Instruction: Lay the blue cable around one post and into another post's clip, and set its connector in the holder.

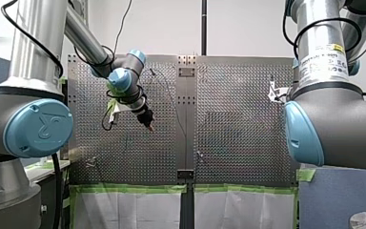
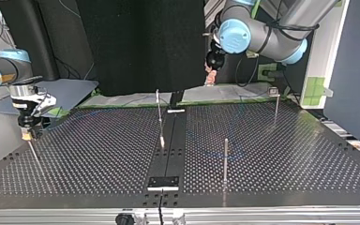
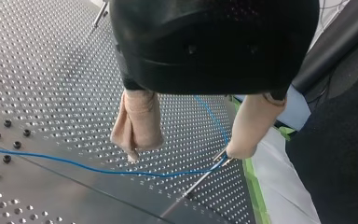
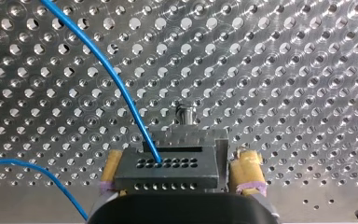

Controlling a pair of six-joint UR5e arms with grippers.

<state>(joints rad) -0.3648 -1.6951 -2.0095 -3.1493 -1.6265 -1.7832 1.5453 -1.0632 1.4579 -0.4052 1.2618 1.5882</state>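
Gently does it: seating the connector looks the step in hand, so press it straight into the holder, untwisted, with the blue cable kept slack. Near-left in the front view, my left gripper hangs spread above a post, the cable bending at its clip. Far right, the connector sits right at my right gripper; whether pinched, I cannot tell.
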